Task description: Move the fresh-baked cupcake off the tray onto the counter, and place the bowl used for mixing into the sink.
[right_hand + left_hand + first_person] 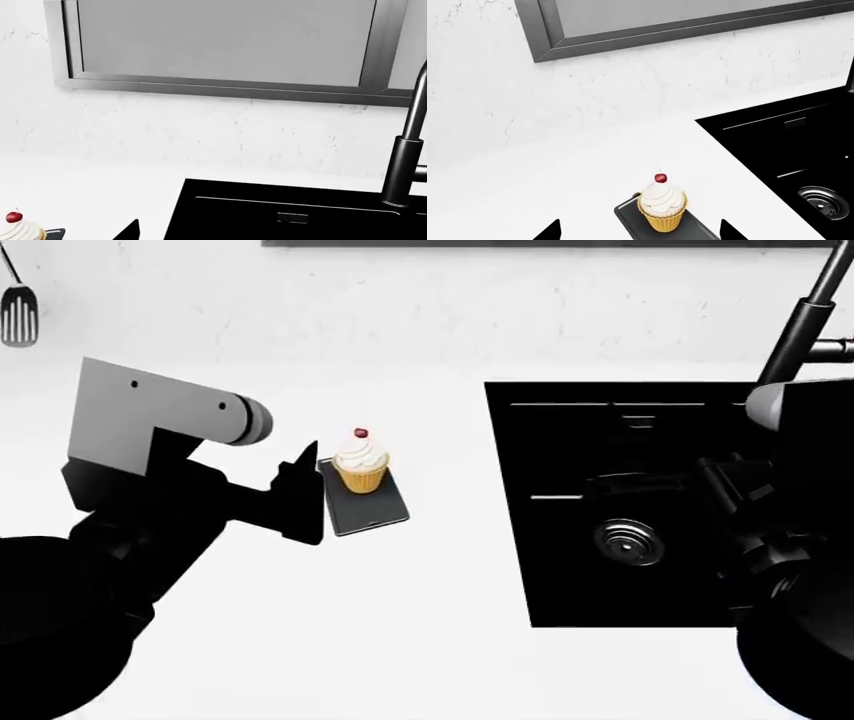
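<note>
Left arm [147, 490] extended forward and inward, its gripper [300, 495] held low with jaws parted, both dark fingertips [550, 231] visible in the left wrist view. Right arm [787, 540] raised on the opposite side; right gripper state indeterminate, one fingertip [128, 231] showing

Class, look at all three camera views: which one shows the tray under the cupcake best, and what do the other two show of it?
The head view: the tray lies whole on the counter, the cupcake at its far end. The left wrist view cuts the tray off at the picture's edge. The right wrist view shows only one corner.
</note>
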### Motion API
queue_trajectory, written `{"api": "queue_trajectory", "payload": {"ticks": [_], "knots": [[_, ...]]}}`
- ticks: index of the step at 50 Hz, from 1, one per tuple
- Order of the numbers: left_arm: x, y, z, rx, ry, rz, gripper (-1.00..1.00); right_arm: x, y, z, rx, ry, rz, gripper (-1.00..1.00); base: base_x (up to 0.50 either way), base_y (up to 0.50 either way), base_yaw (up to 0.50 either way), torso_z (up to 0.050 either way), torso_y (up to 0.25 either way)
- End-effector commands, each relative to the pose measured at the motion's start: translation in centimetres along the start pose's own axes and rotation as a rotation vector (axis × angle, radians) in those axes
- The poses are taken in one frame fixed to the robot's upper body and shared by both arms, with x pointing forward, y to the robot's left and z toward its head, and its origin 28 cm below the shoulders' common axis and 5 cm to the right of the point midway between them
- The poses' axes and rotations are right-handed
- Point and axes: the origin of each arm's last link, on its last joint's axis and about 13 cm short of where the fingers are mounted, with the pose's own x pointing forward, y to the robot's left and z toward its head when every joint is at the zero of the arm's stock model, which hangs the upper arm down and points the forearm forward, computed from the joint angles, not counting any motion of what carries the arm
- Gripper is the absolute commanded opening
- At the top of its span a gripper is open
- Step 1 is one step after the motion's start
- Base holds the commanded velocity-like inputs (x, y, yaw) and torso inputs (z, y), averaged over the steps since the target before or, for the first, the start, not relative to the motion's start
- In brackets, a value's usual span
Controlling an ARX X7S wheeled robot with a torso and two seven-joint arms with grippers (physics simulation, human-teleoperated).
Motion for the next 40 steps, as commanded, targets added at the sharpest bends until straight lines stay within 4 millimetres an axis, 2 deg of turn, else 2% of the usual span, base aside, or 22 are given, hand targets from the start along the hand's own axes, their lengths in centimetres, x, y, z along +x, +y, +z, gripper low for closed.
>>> {"api": "queue_trajectory", "payload": {"ticks": [1, 14, 22, 40], "knots": [[0.0, 0.0, -0.1, -0.005, 0.001, -0.003, 1.0, 0.0, 0.0, 0.0, -0.001, -0.003, 0.0, 1.0, 0.2, 0.0, 0.0, 0.0, 0.0], [0.8, 0.3, -0.5, -0.024, 0.045, -0.052, 1.0, -0.2, 0.2, 0.0, -0.017, -0.022, 0.012, 1.0, 0.04, 0.0, 0.0, 0.0, 0.0], [1.7, 1.0, -0.7, -0.065, 0.085, -0.145, 1.0, -0.3, 0.2, -0.1, -0.015, -0.023, 0.019, 1.0, 0.0, 0.0, 0.0, 0.0, 0.0], [5.3, 3.3, -0.3, -0.118, 0.075, -0.144, 1.0, -0.6, 0.3, -0.2, -0.016, -0.011, 0.008, 1.0, 0.0, 0.0, 0.0, 0.0, 0.0]]}}
